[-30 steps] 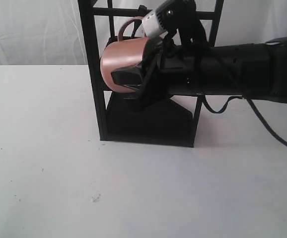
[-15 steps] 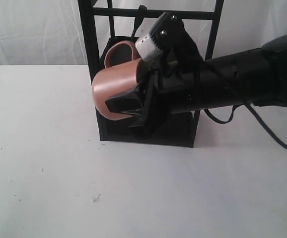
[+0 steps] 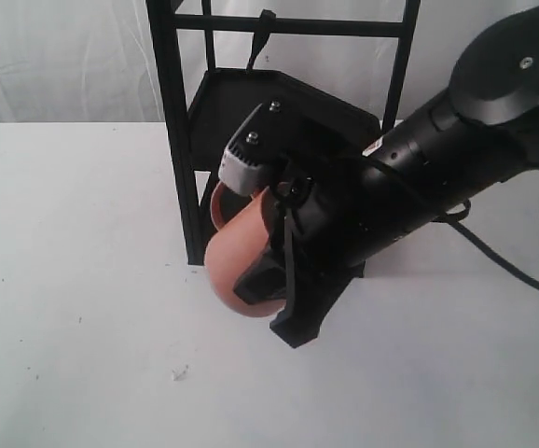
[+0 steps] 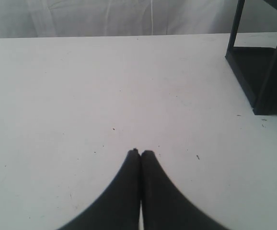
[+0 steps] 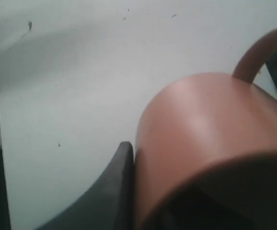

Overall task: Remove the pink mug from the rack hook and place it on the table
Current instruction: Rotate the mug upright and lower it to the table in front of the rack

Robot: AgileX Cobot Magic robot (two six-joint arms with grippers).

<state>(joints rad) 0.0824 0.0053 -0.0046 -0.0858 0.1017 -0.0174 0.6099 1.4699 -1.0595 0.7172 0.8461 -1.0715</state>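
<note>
The pink mug [image 3: 235, 261] [image 5: 205, 143] hangs on its side well above the table [image 3: 83, 280], in front of the rack's left post. My right gripper [image 3: 265, 280] is shut on it; one dark finger [image 5: 114, 187] presses the mug's wall and the other is hidden inside. The loop handle [image 5: 258, 55] points back toward the rack. The rack hook [image 3: 262, 33] on the top crossbar is bare. My left gripper [image 4: 140, 152] is shut with nothing in it, well above the table [image 4: 81, 96], away from the mug.
The tall black rack [image 3: 181, 140] stands at the back middle, with its base tray [image 4: 253, 72] behind the right gripper. A white curtain hangs behind. A small crumb [image 3: 177, 373] lies on the table in front.
My right gripper has carried the mug off the hook, out of the rack and down toward the table, tilting as it went. The hook now hangs bare.
</note>
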